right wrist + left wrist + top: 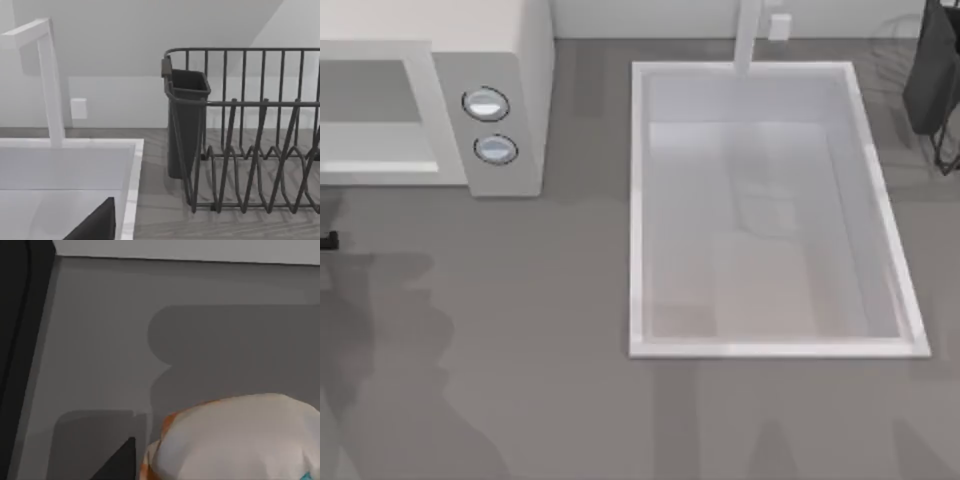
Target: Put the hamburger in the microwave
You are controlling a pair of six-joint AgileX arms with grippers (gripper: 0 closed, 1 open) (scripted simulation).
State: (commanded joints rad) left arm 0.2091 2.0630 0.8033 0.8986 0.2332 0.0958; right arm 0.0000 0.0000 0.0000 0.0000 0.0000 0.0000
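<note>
- Our left gripper's finger tip [120,462] sits just beside the hamburger [235,437]; we cannot tell its grip.
- Next, we judge, carry it to the microwave [505,60], whose door looks open.

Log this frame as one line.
hamburger: close under left wrist camera, above grey surface | microwave: top view's left | sink: centre-right | dish rack: beside sink

Open counter [560,300] between microwave [510,100], sink [638,220]
</note>
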